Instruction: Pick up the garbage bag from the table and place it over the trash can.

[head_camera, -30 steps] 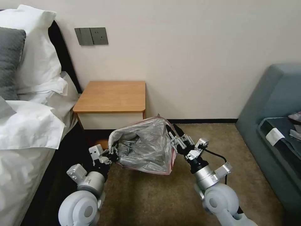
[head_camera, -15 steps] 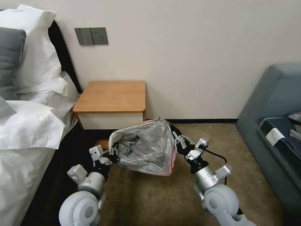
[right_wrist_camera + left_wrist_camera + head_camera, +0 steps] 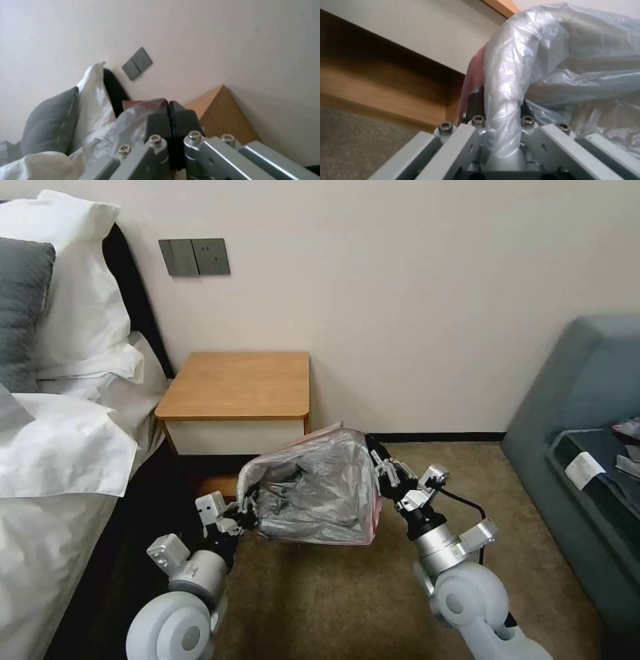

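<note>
While stretched between both grippers, left gripper [image 3: 248, 505] and right gripper [image 3: 379, 465], fingers clamped on garbage bag [image 3: 313, 490] before counter [image 3: 237, 383]: no visible tearing from overpull.

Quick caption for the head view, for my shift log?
Both grippers, left and right, hold the garbage bag stretched open beside the table.

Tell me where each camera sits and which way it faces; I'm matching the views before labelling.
Head view: on the head, looking forward and down at the table; left gripper and right gripper stretch the garbage bag.
Left wrist view: on the left wrist, facing bag and table; its gripper shows.
Right wrist view: on the right wrist, facing wall and pillows; its gripper shows.
All share bag and table.
</note>
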You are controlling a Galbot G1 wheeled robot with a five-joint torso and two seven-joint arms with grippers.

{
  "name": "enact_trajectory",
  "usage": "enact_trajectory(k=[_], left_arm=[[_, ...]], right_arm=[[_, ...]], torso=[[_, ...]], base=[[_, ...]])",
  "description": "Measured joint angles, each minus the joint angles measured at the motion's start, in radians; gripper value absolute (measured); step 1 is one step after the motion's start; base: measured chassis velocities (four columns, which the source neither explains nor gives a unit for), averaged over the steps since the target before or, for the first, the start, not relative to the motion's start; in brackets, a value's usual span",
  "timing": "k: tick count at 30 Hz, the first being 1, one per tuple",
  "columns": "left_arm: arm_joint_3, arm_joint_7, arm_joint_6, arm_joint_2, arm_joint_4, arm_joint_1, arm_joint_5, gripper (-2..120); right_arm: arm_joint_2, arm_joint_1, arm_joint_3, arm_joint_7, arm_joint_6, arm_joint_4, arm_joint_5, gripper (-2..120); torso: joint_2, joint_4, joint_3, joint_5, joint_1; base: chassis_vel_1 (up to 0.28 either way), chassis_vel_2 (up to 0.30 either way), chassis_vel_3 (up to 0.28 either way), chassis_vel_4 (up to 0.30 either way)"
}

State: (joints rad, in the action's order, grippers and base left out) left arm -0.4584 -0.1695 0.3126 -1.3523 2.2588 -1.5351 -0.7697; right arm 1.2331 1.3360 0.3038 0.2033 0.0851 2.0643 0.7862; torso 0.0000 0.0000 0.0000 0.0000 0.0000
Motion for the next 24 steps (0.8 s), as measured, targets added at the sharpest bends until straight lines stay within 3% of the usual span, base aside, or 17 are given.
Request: enact_trajectory(k=[14, 24], left_arm=[[-0.026, -0.014, 0.003, -0.009, 0.027, 0.03, -0.068, 2], [-0.018, -0.02, 0.027, -0.014, 0.067, -0.007, -0.146, 2]], right_arm=[[-0.013, 0.027, 0.036, 0.018, 0.022, -0.008, -0.062, 0], [0.001, -0.024, 0.038, 0.023, 0.076, -0.103, -0.171, 0]], torso=[[0.0, -0.0001, 0.0, 0.0, 0.0], [0.0, 0.0, 0.0, 0.0001, 0.0]], base=[[0.0, 0.0, 0.0, 0.0], [0.0, 0.0, 0.0, 0.0]])
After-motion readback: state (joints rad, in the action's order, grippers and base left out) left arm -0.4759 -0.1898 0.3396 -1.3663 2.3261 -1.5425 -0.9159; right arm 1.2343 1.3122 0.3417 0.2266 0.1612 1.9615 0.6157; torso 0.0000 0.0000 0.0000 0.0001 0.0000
